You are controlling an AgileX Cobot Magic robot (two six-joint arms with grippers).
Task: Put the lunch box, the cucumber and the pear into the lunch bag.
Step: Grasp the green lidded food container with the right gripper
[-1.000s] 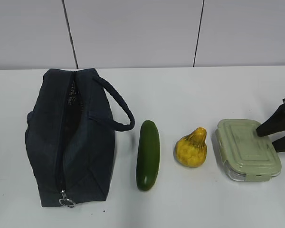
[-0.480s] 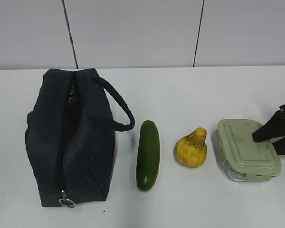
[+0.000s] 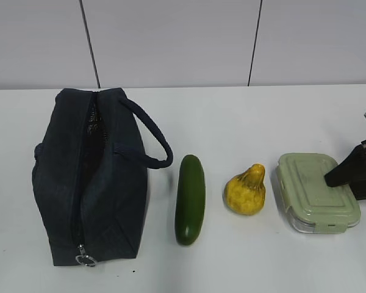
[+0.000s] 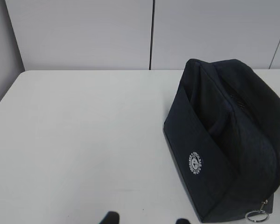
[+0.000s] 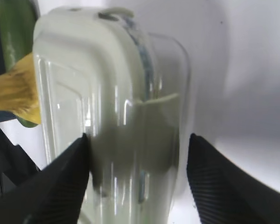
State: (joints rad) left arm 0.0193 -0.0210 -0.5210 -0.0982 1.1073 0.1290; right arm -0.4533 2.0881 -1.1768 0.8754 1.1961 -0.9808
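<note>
Two containers on the white table (image 3: 244, 116): one dark navy fabric lunch bag (image 3: 91, 183) with a looped strap handle, at the left, and one rectangular clear lunch box (image 3: 311, 189) with a pale sage-green snap lid, at the right. Bag zipper looks parted along the top, silver ring pull (image 3: 85, 260) at the near end; interior is dark, contents can't be made out. Lunch box lid is on; nothing discernible through the clear wall. Between them, both on the table and outside the bag: one smooth dark green cucumber (image 3: 190, 199) just right of the bag handle, one lumpy yellow pear (image 3: 246, 190) just left of the lunch box. Right gripper (image 5: 137, 182) straddles the lunch box's right end, fingers (image 5: 60, 182) spread wide either side, left finger seemingly against the lid edge, no clear clamp. Left gripper (image 4: 144, 218): only the two tips show, apart, nothing between them, well left of the bag.
</note>
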